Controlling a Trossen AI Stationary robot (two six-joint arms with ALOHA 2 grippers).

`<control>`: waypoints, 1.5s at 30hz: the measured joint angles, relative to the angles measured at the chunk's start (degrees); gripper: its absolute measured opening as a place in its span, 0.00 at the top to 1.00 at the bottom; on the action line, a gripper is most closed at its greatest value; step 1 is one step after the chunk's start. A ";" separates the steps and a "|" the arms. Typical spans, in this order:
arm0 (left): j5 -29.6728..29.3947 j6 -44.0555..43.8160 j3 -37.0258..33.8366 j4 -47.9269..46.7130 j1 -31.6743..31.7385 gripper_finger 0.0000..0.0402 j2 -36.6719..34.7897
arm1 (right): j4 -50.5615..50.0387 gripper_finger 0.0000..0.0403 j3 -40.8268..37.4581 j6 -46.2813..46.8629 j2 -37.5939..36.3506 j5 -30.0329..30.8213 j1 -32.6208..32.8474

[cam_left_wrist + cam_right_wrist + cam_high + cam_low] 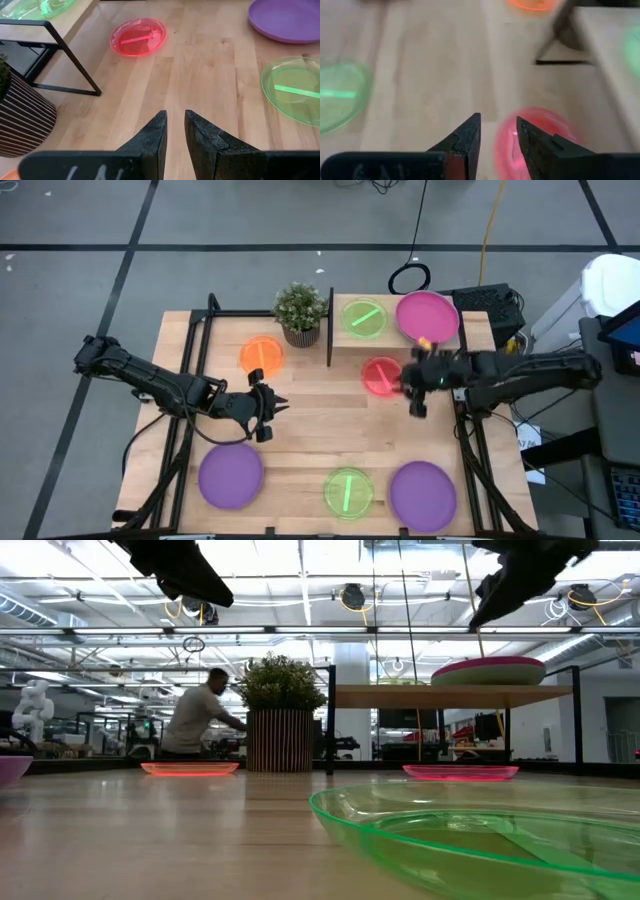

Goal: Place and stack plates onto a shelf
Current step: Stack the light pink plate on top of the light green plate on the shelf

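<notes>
The shelf [392, 340] stands at the table's far right and bears a lime green plate [362, 318] and a magenta plate [428, 315] stacked on a pale one. A pink-red plate [381, 375] lies on the table just in front of the shelf. An orange plate [262, 355], two purple plates [230, 476] [422, 493] and a second lime green plate [348, 491] also lie flat on the table. No teal plate shows. My right gripper [416, 406] hangs above the pink-red plate's [535, 140] right edge, narrowly open [498, 122]. My left gripper [272, 408] hovers at mid-table, narrowly open [175, 120].
A potted plant [300, 313] stands left of the shelf's black upright edge [330, 325]. Black frame rails run along the table's left [190, 380] and right [470, 450] sides. In the low view a person [195, 720] shows far behind the table. Bare wood lies at the table's middle.
</notes>
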 joint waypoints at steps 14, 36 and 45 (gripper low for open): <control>0.00 -0.02 0.00 0.97 0.00 0.82 -0.01 | 5.96 0.73 -7.28 6.30 13.25 17.78 22.09; -0.02 2.16 0.00 1.05 0.07 0.82 -0.01 | 32.77 0.73 -29.93 7.02 17.08 27.98 17.51; -0.04 2.66 -0.01 1.78 0.13 0.82 -0.01 | 33.92 0.73 -31.61 3.57 17.16 26.05 11.93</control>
